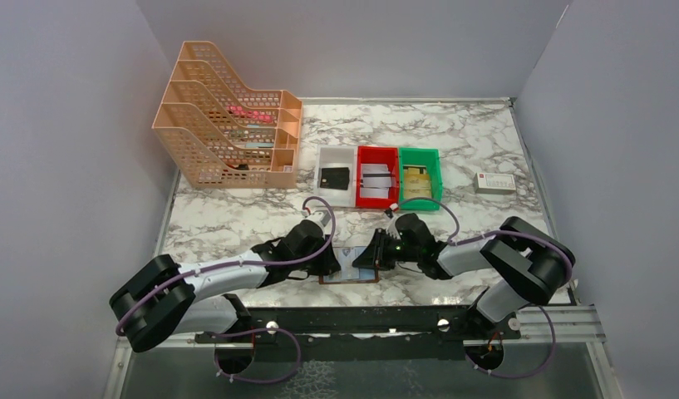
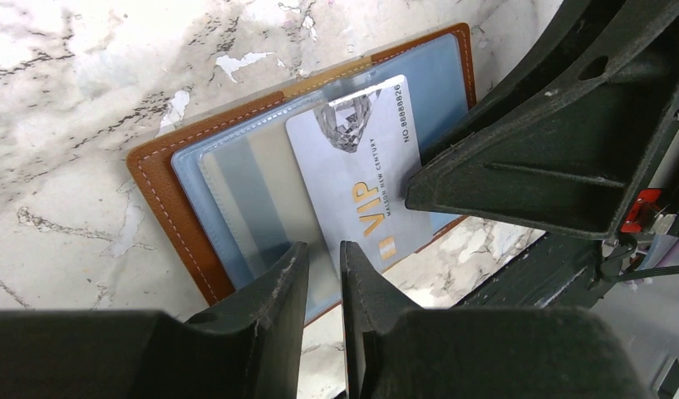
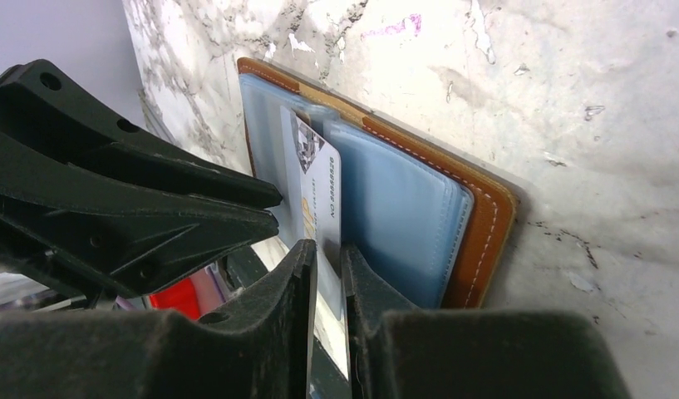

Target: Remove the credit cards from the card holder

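The brown card holder [image 1: 350, 271] lies open on the marble table between my two grippers, its pale blue sleeves up; it also shows in the left wrist view [image 2: 161, 191] and the right wrist view [image 3: 485, 216]. A grey-white VIP credit card [image 2: 361, 166] sticks partway out of a sleeve. My right gripper [image 3: 329, 258] is slightly open around this card's [image 3: 321, 195] near edge. My left gripper [image 2: 325, 266] is closed to a narrow gap on a sleeve at the holder's edge. In the top view the left gripper [image 1: 334, 264] and right gripper [image 1: 376, 253] nearly touch over the holder.
At the back stand a white bin [image 1: 336, 160] with a black card, a red bin [image 1: 376, 156] with pale cards and a green bin [image 1: 420, 158] with gold cards. An orange mesh rack [image 1: 228, 125] is back left. A small white box [image 1: 494, 183] lies right.
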`<state>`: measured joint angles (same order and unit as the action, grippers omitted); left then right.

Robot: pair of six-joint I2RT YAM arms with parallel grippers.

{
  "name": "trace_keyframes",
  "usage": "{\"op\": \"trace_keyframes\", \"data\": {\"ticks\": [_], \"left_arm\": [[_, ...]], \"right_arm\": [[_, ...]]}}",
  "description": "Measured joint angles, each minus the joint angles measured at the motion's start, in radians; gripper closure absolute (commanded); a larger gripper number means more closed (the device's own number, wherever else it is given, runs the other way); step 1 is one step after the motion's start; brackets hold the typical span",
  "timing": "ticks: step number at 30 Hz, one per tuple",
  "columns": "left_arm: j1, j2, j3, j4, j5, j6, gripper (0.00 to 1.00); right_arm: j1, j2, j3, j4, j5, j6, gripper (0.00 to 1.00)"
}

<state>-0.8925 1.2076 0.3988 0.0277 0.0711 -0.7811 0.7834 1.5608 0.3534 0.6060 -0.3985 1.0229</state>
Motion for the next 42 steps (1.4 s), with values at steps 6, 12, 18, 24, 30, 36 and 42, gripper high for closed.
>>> {"op": "trace_keyframes", "data": {"ticks": [6,12,18,24,30,36,42], "left_arm": [[-0.002,0.012,0.006,0.004,0.004,0.001,0.77],[-0.005,0.021,0.010,0.008,0.005,0.004,0.78],[-0.006,0.031,0.017,0.008,0.007,0.006,0.78],[-0.006,0.031,0.018,0.006,0.007,0.008,0.78],[-0.006,0.029,0.018,0.003,0.006,0.008,0.78],[-0.006,0.018,0.019,-0.014,0.003,0.008,0.78],[-0.006,-0.008,0.018,-0.049,-0.010,0.008,0.75]], "right_arm": [[0.000,0.017,0.000,0.030,-0.012,0.010,0.77],[0.000,0.038,0.001,0.051,-0.016,0.025,0.77],[0.000,0.079,0.001,0.106,-0.040,0.067,0.88],[0.000,0.080,-0.001,0.118,-0.037,0.095,0.95],[0.000,0.012,-0.016,0.080,-0.006,0.080,0.99],[0.000,-0.039,-0.044,0.035,0.020,0.066,0.99],[0.000,-0.107,-0.050,-0.038,0.054,0.040,0.99]]}}
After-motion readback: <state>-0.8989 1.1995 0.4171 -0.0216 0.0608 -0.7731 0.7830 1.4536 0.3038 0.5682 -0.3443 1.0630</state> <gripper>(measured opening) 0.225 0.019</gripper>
